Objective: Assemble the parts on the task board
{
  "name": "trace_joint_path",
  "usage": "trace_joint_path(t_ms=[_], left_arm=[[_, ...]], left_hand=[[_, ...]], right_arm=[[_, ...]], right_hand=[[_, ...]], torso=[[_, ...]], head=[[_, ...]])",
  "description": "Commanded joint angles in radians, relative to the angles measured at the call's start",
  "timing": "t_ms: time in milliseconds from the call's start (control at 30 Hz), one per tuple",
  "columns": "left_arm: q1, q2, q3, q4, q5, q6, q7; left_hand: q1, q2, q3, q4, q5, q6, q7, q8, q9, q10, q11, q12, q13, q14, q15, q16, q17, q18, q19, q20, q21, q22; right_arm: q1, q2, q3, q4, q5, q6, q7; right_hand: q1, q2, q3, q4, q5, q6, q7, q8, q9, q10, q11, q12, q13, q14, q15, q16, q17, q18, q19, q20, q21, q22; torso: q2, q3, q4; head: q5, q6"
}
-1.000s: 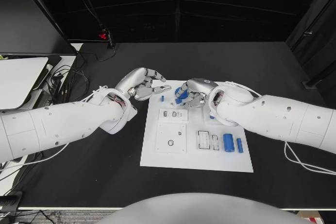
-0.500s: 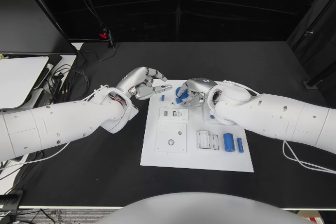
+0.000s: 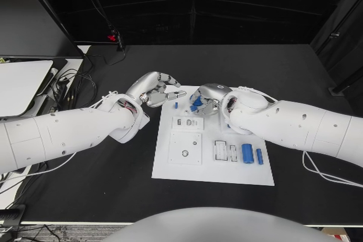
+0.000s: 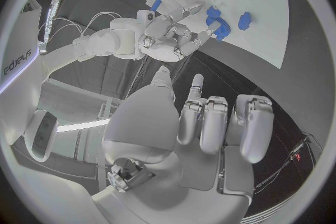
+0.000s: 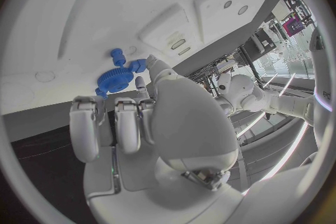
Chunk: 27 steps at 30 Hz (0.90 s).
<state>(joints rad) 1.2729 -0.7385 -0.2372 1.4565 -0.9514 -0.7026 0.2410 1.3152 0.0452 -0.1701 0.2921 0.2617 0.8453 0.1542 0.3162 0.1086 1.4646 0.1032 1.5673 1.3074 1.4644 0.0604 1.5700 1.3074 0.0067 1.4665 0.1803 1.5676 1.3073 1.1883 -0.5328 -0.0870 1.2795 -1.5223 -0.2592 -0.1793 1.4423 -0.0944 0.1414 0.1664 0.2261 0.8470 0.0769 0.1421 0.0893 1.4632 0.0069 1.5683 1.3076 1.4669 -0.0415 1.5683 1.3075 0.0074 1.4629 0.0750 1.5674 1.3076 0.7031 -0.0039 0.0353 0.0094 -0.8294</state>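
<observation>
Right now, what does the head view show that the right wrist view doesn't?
The head view adds the fat blue cylinder and the slim blue rod lying at the near right of the white task board. The right wrist view adds a clear look at a blue toothed gear by the fingertips of the silver right hand. Both share the board and that hand.
</observation>
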Motion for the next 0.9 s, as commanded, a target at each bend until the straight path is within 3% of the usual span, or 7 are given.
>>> trace_joint_path(t_ms=[33,900], left_arm=[[0.001,0.0,0.001,0.0,0.004,-0.003,-0.004],[0.001,0.0,0.001,-0.002,0.004,-0.001,-0.012]], left_hand=[[0.0,0.004,-0.004,0.0,0.003,0.001,0.001,0.0,0.001,0.106,-0.008,0.003,0.263,0.106,-0.007,0.001,0.263,-0.007,0.104,-0.01,0.003,0.264],[0.0,0.005,-0.005,-0.001,0.005,0.0,0.001,-0.001,0.001,0.106,-0.008,0.003,0.263,0.106,-0.007,0.001,0.263,-0.007,0.104,-0.01,0.003,0.264]], right_arm=[[0.002,0.005,0.001,-0.003,-0.008,0.008,-0.004],[0.002,0.051,0.001,-0.064,-0.008,0.075,-0.034]], right_hand=[[0.007,0.004,0.003,-0.004,0.004,-0.001,-0.003,0.005,0.002,0.108,-0.007,0.003,0.263,0.104,-0.005,0.002,0.263,-0.007,0.108,-0.007,0.003,0.263],[0.005,0.012,0.008,-0.003,0.0,0.028,-0.002,0.027,0.007,0.108,-0.009,0.003,0.263,0.104,-0.008,0.002,0.263,-0.007,0.108,-0.01,0.003,0.263]], torso=[[0.0,0.0003,-0.0005],[0.0,0.0001,0.0001]], head=[[0.0,-0.001],[0.003,-0.003]])
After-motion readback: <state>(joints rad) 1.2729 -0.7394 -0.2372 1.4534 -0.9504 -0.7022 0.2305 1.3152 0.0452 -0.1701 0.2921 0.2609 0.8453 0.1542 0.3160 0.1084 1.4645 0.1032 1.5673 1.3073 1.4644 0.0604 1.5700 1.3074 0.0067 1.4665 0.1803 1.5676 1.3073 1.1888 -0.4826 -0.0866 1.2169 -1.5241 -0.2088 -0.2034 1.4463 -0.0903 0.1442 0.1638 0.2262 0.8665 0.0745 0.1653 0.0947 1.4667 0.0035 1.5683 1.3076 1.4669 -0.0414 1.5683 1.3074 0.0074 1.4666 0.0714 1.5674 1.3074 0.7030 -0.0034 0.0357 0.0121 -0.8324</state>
